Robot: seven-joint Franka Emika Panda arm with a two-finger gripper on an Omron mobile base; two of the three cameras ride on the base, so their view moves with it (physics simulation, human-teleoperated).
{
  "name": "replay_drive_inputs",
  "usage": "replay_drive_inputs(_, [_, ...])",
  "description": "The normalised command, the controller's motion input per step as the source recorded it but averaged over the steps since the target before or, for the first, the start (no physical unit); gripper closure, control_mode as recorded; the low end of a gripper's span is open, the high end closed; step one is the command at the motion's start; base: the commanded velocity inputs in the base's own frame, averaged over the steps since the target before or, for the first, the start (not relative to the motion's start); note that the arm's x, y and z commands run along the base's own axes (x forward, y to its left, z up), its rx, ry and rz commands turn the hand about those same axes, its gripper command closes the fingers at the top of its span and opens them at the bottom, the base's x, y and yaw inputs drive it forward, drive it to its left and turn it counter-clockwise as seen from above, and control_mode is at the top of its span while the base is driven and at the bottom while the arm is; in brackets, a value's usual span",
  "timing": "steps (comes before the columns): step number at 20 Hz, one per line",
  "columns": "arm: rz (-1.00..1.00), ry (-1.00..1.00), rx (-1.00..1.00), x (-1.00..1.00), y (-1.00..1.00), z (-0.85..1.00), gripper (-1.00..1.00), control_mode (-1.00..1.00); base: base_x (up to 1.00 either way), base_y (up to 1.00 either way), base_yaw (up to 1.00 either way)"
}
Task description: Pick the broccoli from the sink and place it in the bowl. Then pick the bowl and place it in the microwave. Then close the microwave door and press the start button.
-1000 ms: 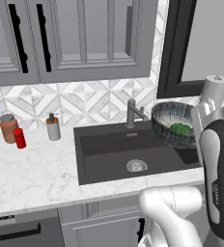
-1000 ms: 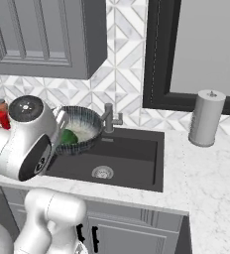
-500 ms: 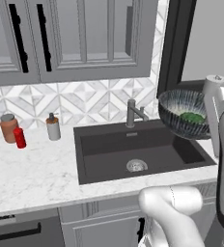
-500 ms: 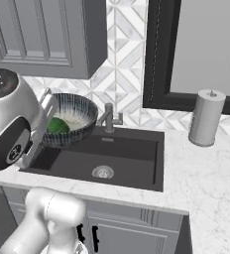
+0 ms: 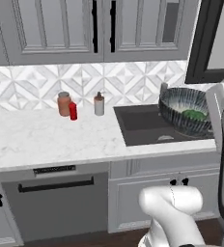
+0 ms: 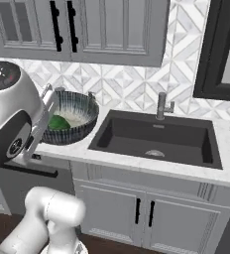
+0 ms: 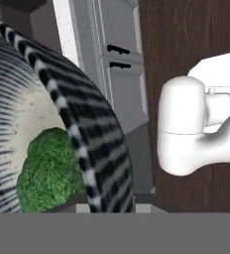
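Observation:
The bowl [image 6: 72, 115], dark streaked outside and pale inside, hangs in the air beside the sink [image 6: 156, 140], over the counter edge. The broccoli [image 6: 58, 123] lies inside it. My gripper [image 6: 46, 110] is shut on the bowl's near rim. In the hand view the striped rim [image 7: 89, 149] runs down between my gripper [image 7: 112, 204] fingertips, with the broccoli [image 7: 47, 173] just behind it. The left base view shows the bowl [image 5: 181, 112] with the broccoli [image 5: 194, 115] over the sink [image 5: 145, 126], against my arm. The microwave and its door are out of view.
A brown jar [image 5: 63, 103], a red bottle [image 5: 73, 111] and a soap dispenser [image 5: 99, 103] stand on the counter [image 5: 46, 137] left of the sink. The faucet [image 6: 161, 105] rises behind the basin. Wall cabinets [image 5: 94, 26] hang overhead. A dark-framed panel [image 6: 221, 49] stands at right.
The whole picture has shifted, so the camera has moved with the base toward the left along the counter. The bowl with the broccoli has stayed in my gripper.

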Motion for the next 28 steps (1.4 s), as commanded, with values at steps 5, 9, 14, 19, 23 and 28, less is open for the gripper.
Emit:
replay_drive_inputs(5, [0.0, 0.0, 0.0, 0.0, 0.0, 0.0, 1.0, 1.0, -1.0, 0.74, 0.07])
replay_drive_inputs(9, [0.0, 0.0, 0.0, 0.0, 0.0, 0.0, 1.0, 1.0, -1.0, 0.43, 0.24])
replay_drive_inputs(14, [0.0, 0.0, 0.0, 0.0, 0.0, 0.0, 1.0, 1.0, -0.94, 0.09, 0.27])
replay_drive_inputs(19, [0.0, 0.0, 0.0, 0.0, 0.0, 0.0, 1.0, 1.0, -0.14, 0.04, -0.88])
replay_drive_inputs(23, [0.0, 0.0, 0.0, 0.0, 0.0, 0.0, 1.0, 1.0, 0.0, 0.0, -1.0])
replay_drive_inputs(28, [0.0, 0.0, 0.0, 0.0, 0.0, 0.0, 1.0, 1.0, 0.0, 0.0, -1.0])
